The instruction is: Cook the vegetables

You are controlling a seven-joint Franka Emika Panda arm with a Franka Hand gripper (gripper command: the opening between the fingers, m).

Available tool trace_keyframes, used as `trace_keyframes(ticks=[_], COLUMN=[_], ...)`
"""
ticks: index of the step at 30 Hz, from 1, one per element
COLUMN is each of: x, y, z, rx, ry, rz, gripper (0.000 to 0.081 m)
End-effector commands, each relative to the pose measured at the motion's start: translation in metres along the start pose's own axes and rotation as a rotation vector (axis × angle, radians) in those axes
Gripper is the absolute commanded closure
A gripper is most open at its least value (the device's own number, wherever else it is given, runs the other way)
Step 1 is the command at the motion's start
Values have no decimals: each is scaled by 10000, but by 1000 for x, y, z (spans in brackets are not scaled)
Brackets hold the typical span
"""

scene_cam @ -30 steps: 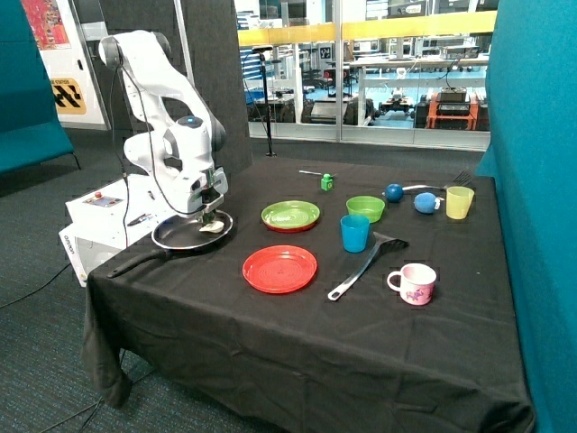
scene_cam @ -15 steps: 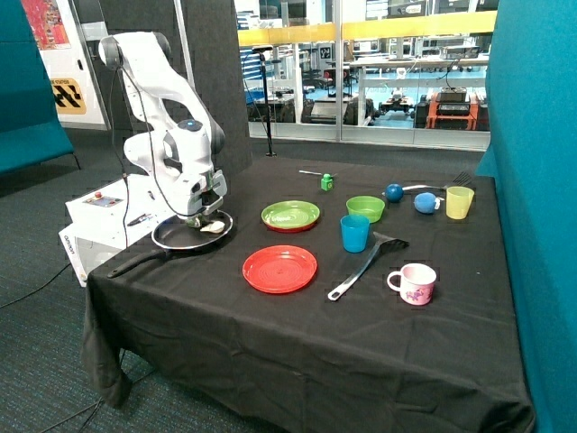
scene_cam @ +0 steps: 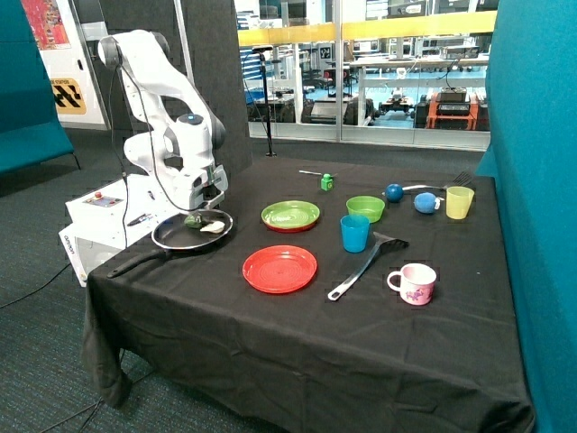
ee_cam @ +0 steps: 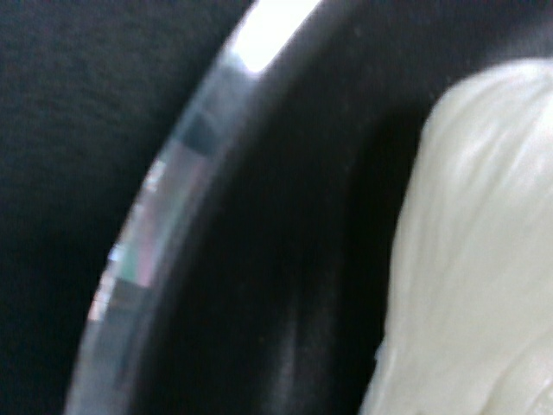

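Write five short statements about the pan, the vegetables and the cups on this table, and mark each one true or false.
1. The whitish vegetable lies in the frying pan. True.
2. The dark green vegetable sits on the red plate. False: it is in the pan, under the gripper.
3. The blue cup stands between the red plate and the spatula. True.
4. The green bowl is stacked on the green plate. False: they stand apart.
5. The pink mug lies on its side. False: it stands upright.

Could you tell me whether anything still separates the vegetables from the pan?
Nothing visible does: the cream piece and the green piece already lie in the pan, under the hand.
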State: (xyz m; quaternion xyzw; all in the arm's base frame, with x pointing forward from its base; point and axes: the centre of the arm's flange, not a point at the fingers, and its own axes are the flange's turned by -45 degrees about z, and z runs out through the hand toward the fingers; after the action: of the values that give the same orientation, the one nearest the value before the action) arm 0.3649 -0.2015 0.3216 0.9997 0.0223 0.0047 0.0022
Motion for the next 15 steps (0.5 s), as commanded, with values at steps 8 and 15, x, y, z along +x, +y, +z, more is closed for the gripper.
trace_keyframes(ticks=[8, 15], x=[25, 39], y=[-27, -54], z=[-43, -62], rx=[49, 50], ry=[-91, -91], rz=[-532, -694], gripper=[793, 775])
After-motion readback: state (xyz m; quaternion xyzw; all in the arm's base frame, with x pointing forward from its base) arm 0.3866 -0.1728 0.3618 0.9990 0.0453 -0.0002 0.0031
